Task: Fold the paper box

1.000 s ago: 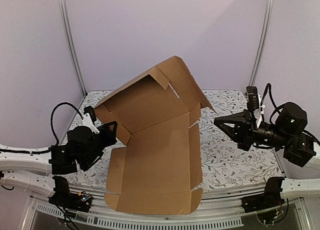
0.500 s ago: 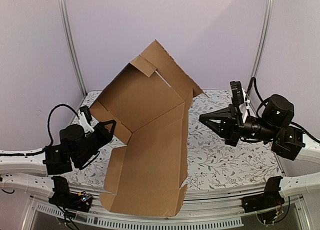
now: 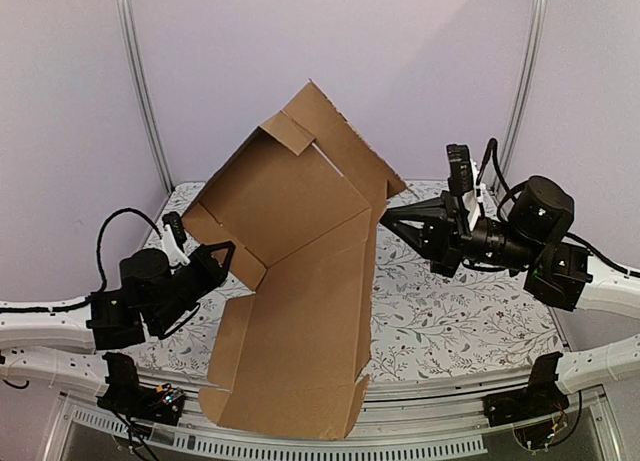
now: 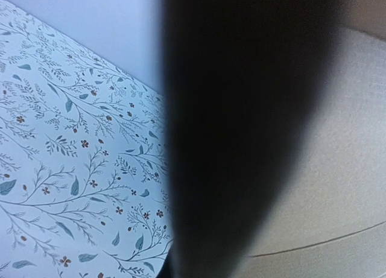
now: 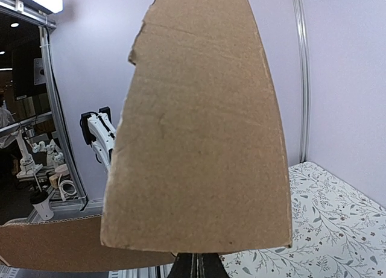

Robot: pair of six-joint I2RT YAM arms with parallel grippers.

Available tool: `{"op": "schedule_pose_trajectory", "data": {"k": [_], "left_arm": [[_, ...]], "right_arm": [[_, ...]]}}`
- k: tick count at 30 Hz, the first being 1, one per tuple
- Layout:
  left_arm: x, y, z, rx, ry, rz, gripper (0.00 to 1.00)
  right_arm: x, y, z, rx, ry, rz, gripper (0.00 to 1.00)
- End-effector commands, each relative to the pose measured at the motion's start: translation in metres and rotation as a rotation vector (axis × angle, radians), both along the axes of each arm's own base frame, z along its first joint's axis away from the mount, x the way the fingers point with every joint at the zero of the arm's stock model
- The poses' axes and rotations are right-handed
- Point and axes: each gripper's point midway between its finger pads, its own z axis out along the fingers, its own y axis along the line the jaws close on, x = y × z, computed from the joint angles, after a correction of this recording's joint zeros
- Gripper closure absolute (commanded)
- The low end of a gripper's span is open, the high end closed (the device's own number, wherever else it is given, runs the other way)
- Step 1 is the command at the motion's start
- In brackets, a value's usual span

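The paper box (image 3: 300, 281) is a big brown die-cut cardboard sheet, partly folded. Its right side is tilted up off the table and its back panel and lid stand high. My left gripper (image 3: 230, 249) is at the box's left side flap and looks shut on it. In the left wrist view a dark blurred finger (image 4: 241, 133) fills the middle, with cardboard (image 4: 344, 169) to its right. My right gripper (image 3: 386, 215) is shut, its tip against the box's right edge. In the right wrist view a cardboard flap (image 5: 199, 121) stands face-on just above the closed fingertips (image 5: 198, 269).
The table carries a white floral cloth (image 3: 460, 311). The box's front edge overhangs the table's near edge (image 3: 430, 386). Metal frame posts (image 3: 140, 91) and purple walls stand behind. Another robot arm (image 5: 99, 136) shows beyond the cell.
The right gripper has moved left to the box's right edge. The box's right side has swung up and inward. The left gripper has barely moved.
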Motion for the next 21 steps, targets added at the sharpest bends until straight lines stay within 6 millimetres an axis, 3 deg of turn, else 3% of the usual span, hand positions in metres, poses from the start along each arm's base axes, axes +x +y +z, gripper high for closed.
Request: {"op": "schedule_pose_trajectory", "data": {"k": [1,8,14,21], "left_arm": [[0.002,0.001,-0.005,0.001,0.012,-0.002,1.00],[0.002,-0.004,-0.006,0.002,0.014,-0.022,1.00],[0.003,-0.007,0.001,0.002,0.003,-0.042,1.00],[0.003,-0.012,0.006,0.040,0.009,-0.069,1.00]], "right_arm": [[-0.001,0.005,0.022,0.052,-0.043,0.018,0.98],[0.007,0.018,0.012,0.034,-0.020,0.022,0.98],[0.018,0.030,-0.018,-0.038,0.028,0.005,0.98],[0.020,0.027,-0.060,-0.189,0.061,-0.019,0.98]]}}
